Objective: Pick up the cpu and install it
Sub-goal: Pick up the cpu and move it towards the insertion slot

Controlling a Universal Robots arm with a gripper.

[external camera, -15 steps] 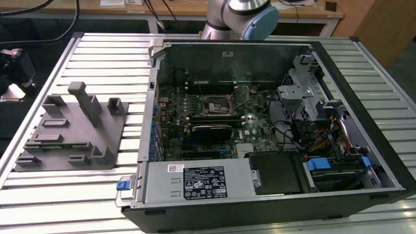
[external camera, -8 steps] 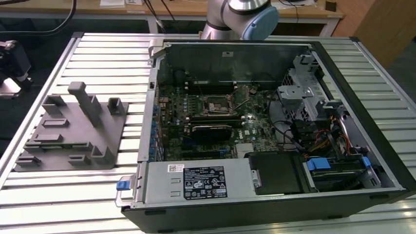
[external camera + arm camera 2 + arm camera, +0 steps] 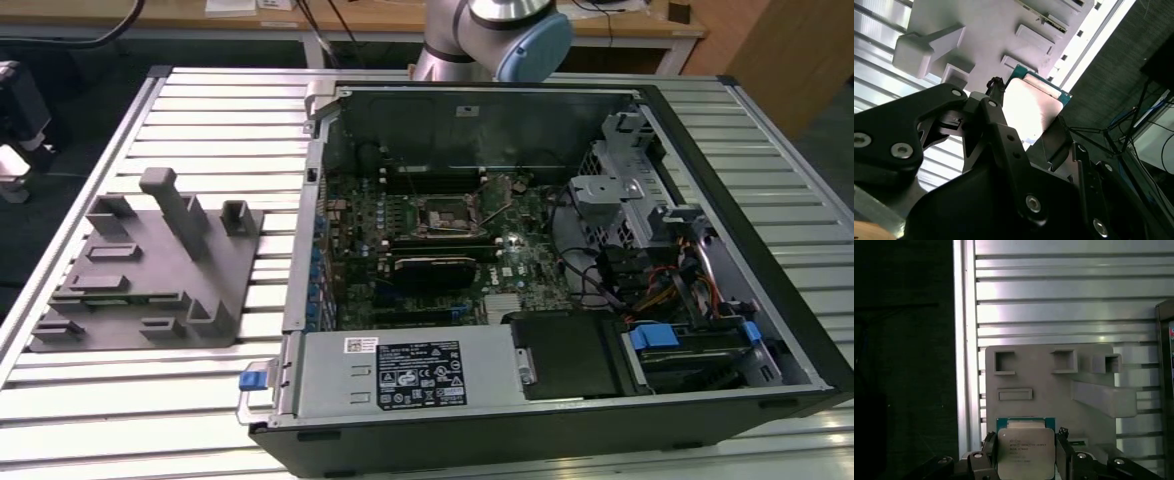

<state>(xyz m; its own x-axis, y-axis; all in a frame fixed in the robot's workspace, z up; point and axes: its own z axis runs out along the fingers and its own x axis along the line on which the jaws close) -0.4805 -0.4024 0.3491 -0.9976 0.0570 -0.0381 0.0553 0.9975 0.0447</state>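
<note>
Ribbed metal worktop (image 3: 200,110) carries a grey fixture block (image 3: 147,280) on the exterior view's left and, just beside it, an open computer case (image 3: 534,440). The case lies on its side with the panel off, so the motherboard (image 3: 527,265) faces up and the socket (image 3: 438,212) near its middle can be reached from above. Can't tell whether the socket frame is open. The arm (image 3: 494,30) is rooted behind the case. In both wrist views the claw (image 3: 1025,442) is clamped on the cpu (image 3: 1026,452), with dark fingers (image 3: 1063,450) pressing two opposite edges. Judging by that, the edge grip keeps the pads off both faces and holds the chip flat. The pale metal lid faces the first wrist view and the green rim shows around it. The cpu looks lifted clear of the fixture block rather than resting on it, and the block's pockets and ramp sit behind it, farther from the camera. So the cpu is over the fixture side of the worktop, well apart from the socket. Pick-up looks done, install not yet. The chip looks square to the fingers, no visible tilt. A light part with thin edges, so the grip is likely narrow and any slip would skew it.
</note>
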